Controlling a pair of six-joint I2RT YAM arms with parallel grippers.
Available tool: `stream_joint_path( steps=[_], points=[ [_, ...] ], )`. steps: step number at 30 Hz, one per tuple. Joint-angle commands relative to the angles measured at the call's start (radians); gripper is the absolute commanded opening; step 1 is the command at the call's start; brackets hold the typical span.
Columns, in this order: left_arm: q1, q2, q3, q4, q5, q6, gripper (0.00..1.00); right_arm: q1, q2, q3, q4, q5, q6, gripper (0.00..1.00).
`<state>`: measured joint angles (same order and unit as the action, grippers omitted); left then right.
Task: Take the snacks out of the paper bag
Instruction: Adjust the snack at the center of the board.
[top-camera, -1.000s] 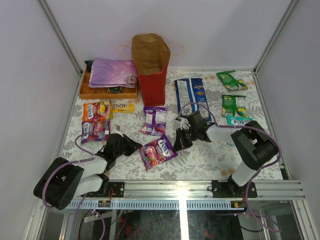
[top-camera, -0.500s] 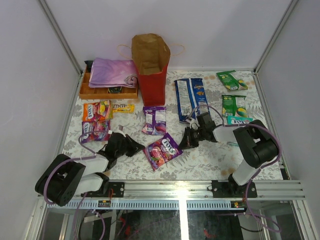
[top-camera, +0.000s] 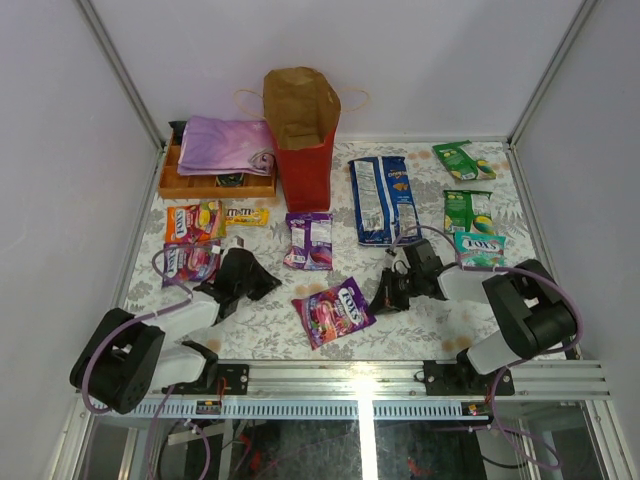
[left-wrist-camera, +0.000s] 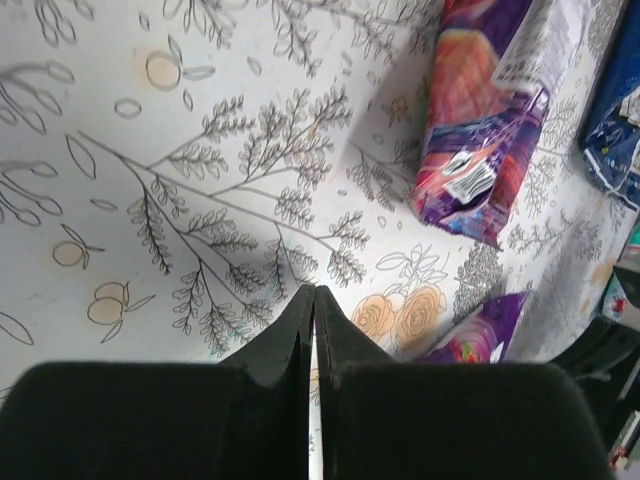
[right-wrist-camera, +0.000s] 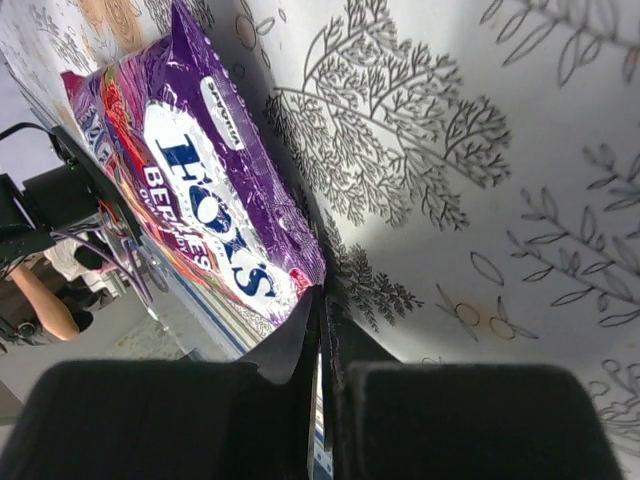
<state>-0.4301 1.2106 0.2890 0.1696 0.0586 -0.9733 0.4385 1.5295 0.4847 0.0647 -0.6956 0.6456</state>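
Left to right across the patterned surface (top-camera: 270, 330). An orange packet (top-camera: 182, 222) and a magenta packet (top-camera: 188, 262) lie flat by the left edge, behind the left arm. Beyond them stands a wooden box (top-camera: 200, 185) with a purple cloth (top-camera: 222, 143) on it. A small yellow pack (top-camera: 246, 215) lies in front of the box.

The left end effector (top-camera: 274, 285) (left-wrist-camera: 313, 295) is closed on nothing, its tips low over bare surface. A glossy purple packet (top-camera: 310, 240) (left-wrist-camera: 480, 140) lies ahead of it, apart.

The paper bag (top-camera: 303, 140) stands upright at the rear centre, red outside and brown inside, mouth open, with thin loop handles.

A purple Fox's packet (top-camera: 335, 312) (right-wrist-camera: 200, 200), printed "Berries", lies flat between the two end effectors. Its near corner lies just beside the tips of the right end effector (top-camera: 382, 303) (right-wrist-camera: 318, 297). The fingers are pressed together; contact with the corner cannot be told.

Behind the right arm lies a long blue chip bag (top-camera: 383, 198). To its right are a far green packet (top-camera: 463, 160), a near green packet (top-camera: 467, 210) and a teal packet (top-camera: 480, 248).
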Motion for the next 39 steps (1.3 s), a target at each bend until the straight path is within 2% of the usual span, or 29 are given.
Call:
stream_joint_path(
  steps=[1, 5, 7, 11, 13, 14, 15, 16, 17, 19, 21, 23, 25, 30, 34, 39],
  points=[
    [0.007, -0.013, 0.075, -0.108, -0.121, 0.088, 0.00, 0.046, -0.025, -0.027, -0.054, 0.072, 0.069, 0.00],
    [0.010, 0.010, 0.136, -0.129, -0.141, 0.127, 0.00, 0.089, -0.022, -0.049, 0.023, 0.072, 0.177, 0.00],
    [0.016, 0.026, 0.173, -0.145, -0.144, 0.152, 0.00, 0.104, -0.026, -0.055, 0.053, 0.073, 0.219, 0.03],
    [0.050, 0.066, 0.249, -0.161, -0.112, 0.205, 0.00, 0.133, -0.027, -0.047, 0.083, 0.076, 0.253, 0.18],
    [0.065, 0.074, 0.291, -0.191, -0.107, 0.241, 0.00, 0.146, -0.023, -0.031, 0.068, 0.080, 0.241, 0.32],
    [0.069, 0.068, 0.310, -0.211, -0.113, 0.257, 0.05, 0.148, -0.027, -0.024, 0.053, 0.090, 0.232, 0.44],
    [0.068, 0.057, 0.322, -0.234, -0.120, 0.273, 0.16, 0.149, -0.039, -0.021, 0.027, 0.106, 0.217, 0.50],
    [0.069, 0.040, 0.329, -0.256, -0.120, 0.286, 0.28, 0.149, -0.056, -0.010, -0.007, 0.139, 0.193, 0.62],
    [0.069, 0.022, 0.332, -0.275, -0.118, 0.292, 0.43, 0.149, -0.080, 0.004, -0.057, 0.183, 0.163, 0.70],
    [0.070, -0.014, 0.323, -0.318, -0.097, 0.288, 0.65, 0.149, -0.137, 0.036, -0.146, 0.272, 0.100, 0.83],
    [0.069, -0.049, 0.288, -0.350, -0.063, 0.271, 0.77, 0.150, -0.194, 0.076, -0.227, 0.367, 0.034, 0.92],
    [0.068, -0.083, 0.235, -0.362, -0.022, 0.244, 0.85, 0.150, -0.227, 0.101, -0.250, 0.412, -0.024, 0.96],
    [0.067, -0.111, 0.176, -0.357, 0.002, 0.220, 0.86, 0.149, -0.235, 0.115, -0.228, 0.407, -0.068, 0.95],
    [0.066, -0.131, 0.065, -0.325, 0.068, 0.161, 0.87, 0.148, -0.159, 0.115, -0.092, 0.277, -0.105, 0.87],
    [0.040, -0.136, -0.010, -0.241, 0.147, 0.089, 0.83, 0.149, -0.067, 0.107, 0.034, 0.189, -0.092, 0.72],
    [-0.025, -0.132, -0.046, -0.200, 0.190, 0.039, 0.78, 0.149, 0.001, 0.097, 0.128, 0.115, -0.058, 0.60]
  ],
)
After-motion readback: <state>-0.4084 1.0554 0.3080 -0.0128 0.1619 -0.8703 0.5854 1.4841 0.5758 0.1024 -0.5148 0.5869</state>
